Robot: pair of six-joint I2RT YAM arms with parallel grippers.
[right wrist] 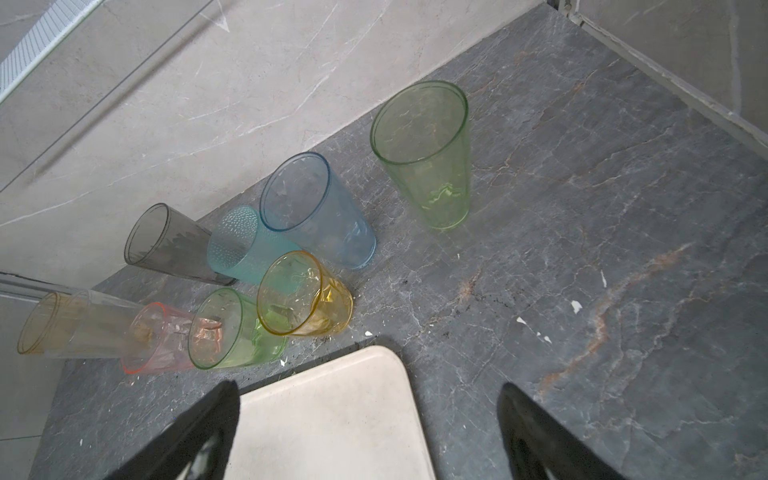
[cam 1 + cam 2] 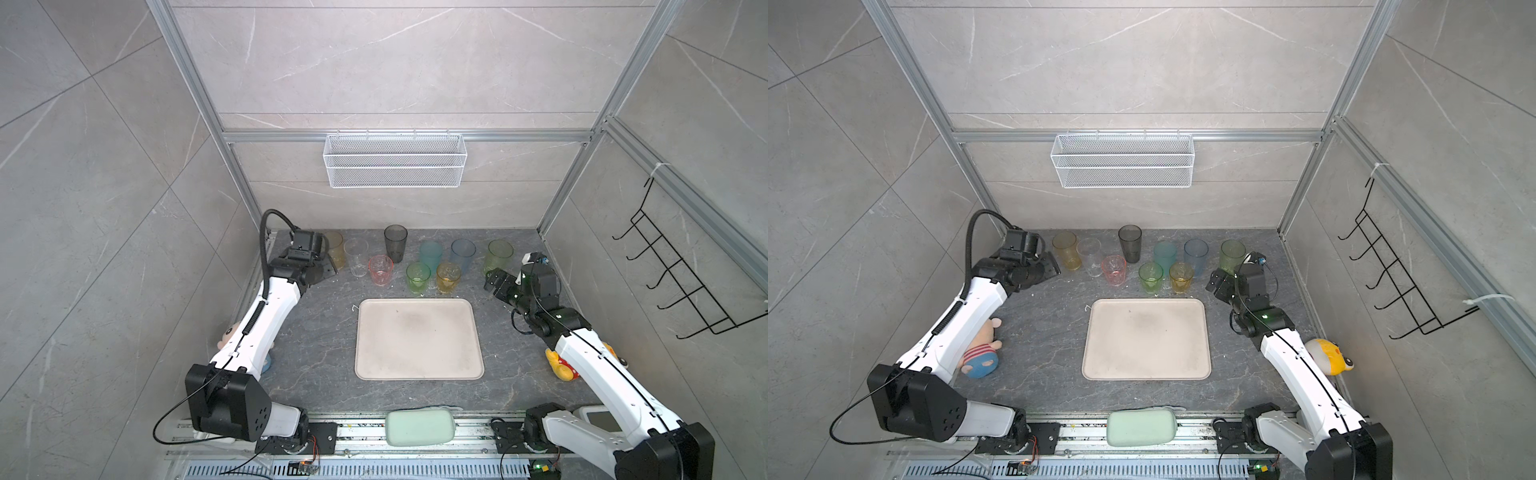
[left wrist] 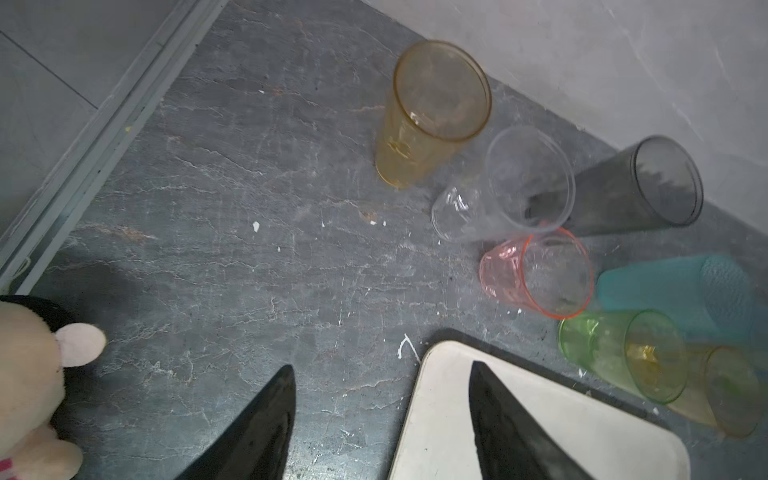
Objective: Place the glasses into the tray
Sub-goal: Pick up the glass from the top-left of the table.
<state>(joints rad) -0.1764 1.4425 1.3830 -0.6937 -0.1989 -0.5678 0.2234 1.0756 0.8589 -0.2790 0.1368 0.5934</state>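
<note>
The tray (image 2: 417,345) lies flat in the middle of the tabletop (image 2: 316,332). All nine glasses (image 2: 395,243) stand upright on the tabletop between the tray's far rim and the far edge, outside the tray.

From the left edge to the right stand:
- the tall amber glass (image 2: 1066,249)
- the clear glass (image 2: 1090,257)
- the pink glass (image 2: 1113,269)
- the grey glass (image 2: 1129,243)
- the teal glass (image 2: 1165,255)
- the blue glass (image 2: 1196,255)
- the tall green glass (image 2: 1232,254)

The short green glass (image 2: 1150,277) and the short amber glass (image 2: 1181,277) stand side by side in front of the teal one, nearest the tray's far rim.

The left gripper (image 3: 382,365) hangs near the far-left corner, its jaws apart with nothing between them. The tall amber glass is the nearest to it, and in the wrist view it stands apart from the fingers. The right gripper (image 1: 370,386) hangs near the right edge beside the tall green glass, with its jaws spread wide and empty.

A plush doll (image 2: 982,351) lies by the left edge and a yellow toy (image 2: 1329,355) by the right edge. A pale green pad (image 2: 419,428) sits at the near edge. A mesh basket (image 2: 395,160) hangs on the back wall.
</note>
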